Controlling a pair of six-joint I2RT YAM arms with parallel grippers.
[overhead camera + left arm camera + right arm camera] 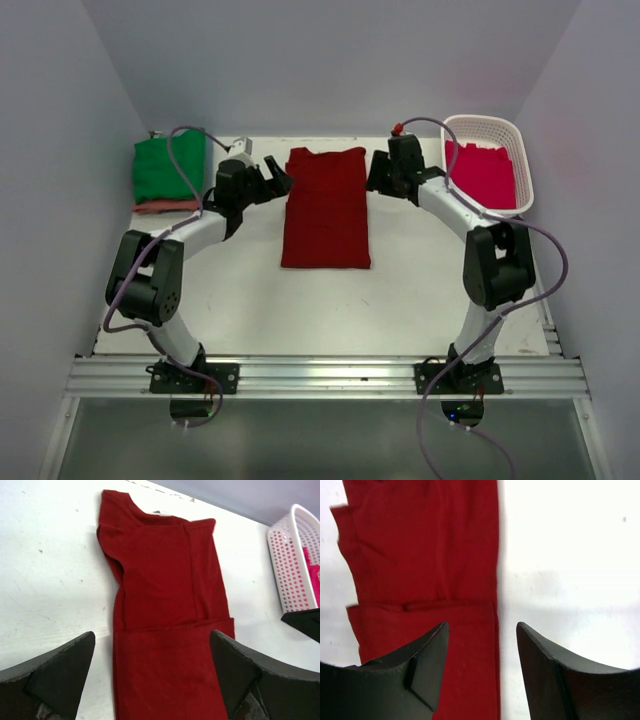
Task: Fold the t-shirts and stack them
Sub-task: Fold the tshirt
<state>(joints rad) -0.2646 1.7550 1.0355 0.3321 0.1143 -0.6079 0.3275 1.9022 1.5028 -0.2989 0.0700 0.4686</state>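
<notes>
White scuffed table [250,300] between pale walls [60,150]; dark red t-shirt [326,207] flat; left hand [152,632] and right hand [482,623] spread.

In the top view the scene is lit evenly from above, and only faint shadows are thrown on the white table [250,300]. In the right wrist view that table is washed out to near-pure white and crossed by a soft grey shadow band, while the dark red t-shirt [420,555] is well exposed. The fingers [420,670] of the right gripper [482,626] and of the left gripper [152,633] are rendered as dark, soft-edged masses.
</notes>
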